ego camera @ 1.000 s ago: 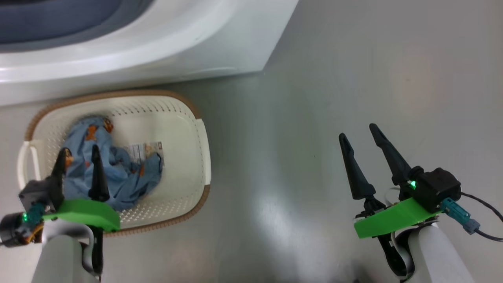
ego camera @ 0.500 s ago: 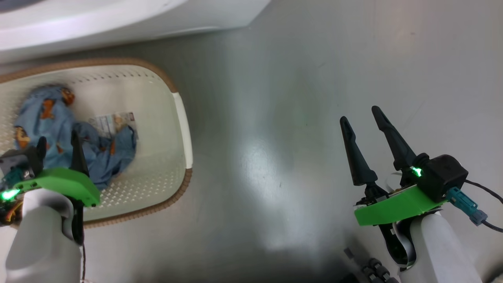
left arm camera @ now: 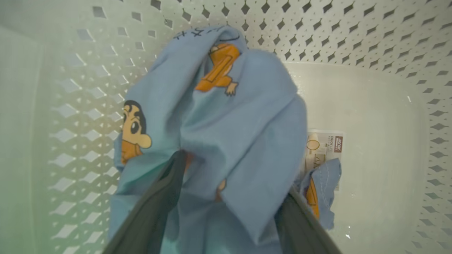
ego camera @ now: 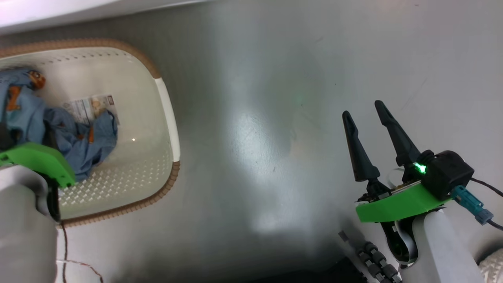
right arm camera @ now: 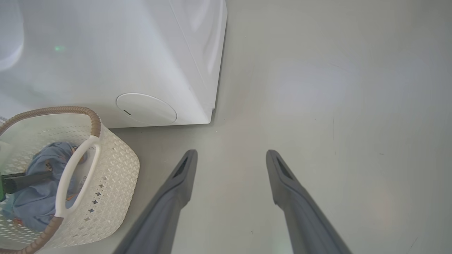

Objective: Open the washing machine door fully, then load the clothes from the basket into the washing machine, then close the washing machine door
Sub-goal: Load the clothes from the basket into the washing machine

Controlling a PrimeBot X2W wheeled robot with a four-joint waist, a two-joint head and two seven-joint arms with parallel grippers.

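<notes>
Light-blue cartoon-print fabric clothes (left arm camera: 229, 123) lay heaped in cream perforated plastic basket (ego camera: 167, 106) on grey floor (ego camera: 275, 118) | left jaws stood wide, straddling clothes, unclamped | right jaws stood wide, empty, above floor near white washing machine (right arm camera: 141, 53)

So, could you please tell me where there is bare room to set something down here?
The widest bare patch is the floor between the basket and the open right hand, up to the washing machine. Inside the basket, the bottom beside the label sticker, toward the handle, is bare. The rest is crowded: the clothes bulge between the open left hand's fingers.
</notes>
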